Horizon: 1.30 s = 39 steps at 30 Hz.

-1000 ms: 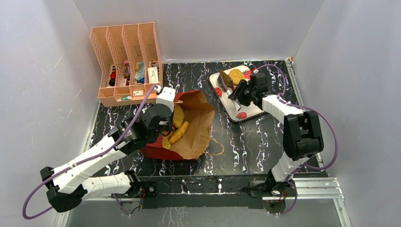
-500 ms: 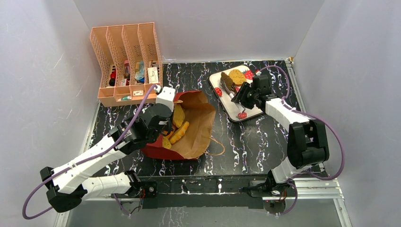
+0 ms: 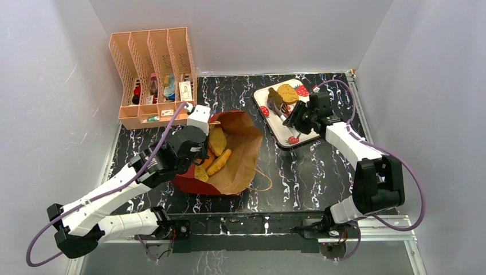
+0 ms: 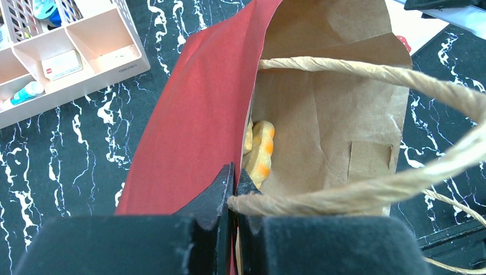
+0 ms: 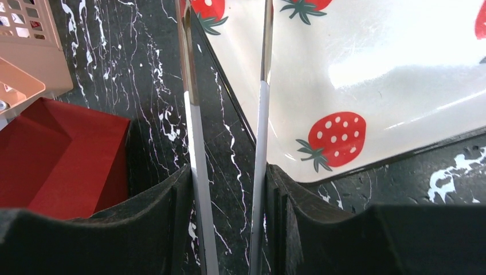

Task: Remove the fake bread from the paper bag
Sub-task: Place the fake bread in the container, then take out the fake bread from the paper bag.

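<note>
The paper bag (image 3: pixel 195 182) lies on its side, red outside, brown inside, mouth facing right. Several fake bread pieces lie in it: a golden one (image 3: pixel 217 140), a long orange one (image 3: pixel 220 162) and a yellow one (image 3: pixel 202 172). My left gripper (image 3: pixel 198 150) is shut on the bag's red wall (image 4: pixel 195 114) and tan cord handle (image 4: pixel 372 183); a yellow-orange piece (image 4: pixel 261 152) shows just inside. My right gripper (image 3: pixel 296 117) is part open, holding metal tongs (image 5: pixel 192 143), whose arms stand apart and empty over the near left edge of the strawberry tray (image 5: pixel 372 74).
The strawberry tray (image 3: pixel 306 134) at the back right holds a golden-tan bread (image 3: pixel 286 93) and a dark brown one (image 3: pixel 274 97). A peach slotted organiser (image 3: pixel 152 74) with small items stands at the back left. The bag's second cord handle (image 3: pixel 265 177) trails on the table.
My right arm has swung its elbow to the right and drawn the tongs back a little over the tray. The left gripper keeps its hold; the bag's bread has shifted slightly.
</note>
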Motion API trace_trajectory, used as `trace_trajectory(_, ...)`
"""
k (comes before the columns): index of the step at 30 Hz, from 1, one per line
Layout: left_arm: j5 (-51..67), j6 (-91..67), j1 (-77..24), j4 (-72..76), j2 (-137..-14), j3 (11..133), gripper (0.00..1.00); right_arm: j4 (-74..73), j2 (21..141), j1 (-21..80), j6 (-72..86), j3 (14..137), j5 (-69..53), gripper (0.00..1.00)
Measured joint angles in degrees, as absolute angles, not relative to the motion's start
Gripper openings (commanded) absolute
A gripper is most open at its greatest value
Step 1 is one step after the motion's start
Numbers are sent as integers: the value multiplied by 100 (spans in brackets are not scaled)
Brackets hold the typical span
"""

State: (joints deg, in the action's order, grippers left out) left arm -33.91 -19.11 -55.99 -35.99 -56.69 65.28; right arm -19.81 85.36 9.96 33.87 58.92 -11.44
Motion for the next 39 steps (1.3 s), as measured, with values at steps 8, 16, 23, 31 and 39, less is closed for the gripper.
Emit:
trace_trajectory(8,-3352,-1911,-5599,-3601,-5634,6528,0,-2182,8071,996,3326,5815,-1039,40)
trace_trajectory(16,-3301,-1887,-5599,-3601,-5577,6523,0,-2567,7489,996,3343,5708,-1002,38)
trace_trajectory(23,-3199,-1841,-5599,-3509,-5546,6438,0,-3157,6342,1033,3391,5780,-1024,38)
trace_trajectory(31,-3079,-1841,-5599,-3183,-5629,6211,0,-3977,5454,1249,3592,6309,-1170,38)
trace_trajectory(39,-2926,-1817,-5599,-2821,-6025,6178,0,-4829,5142,1256,3564,6928,-1514,37)
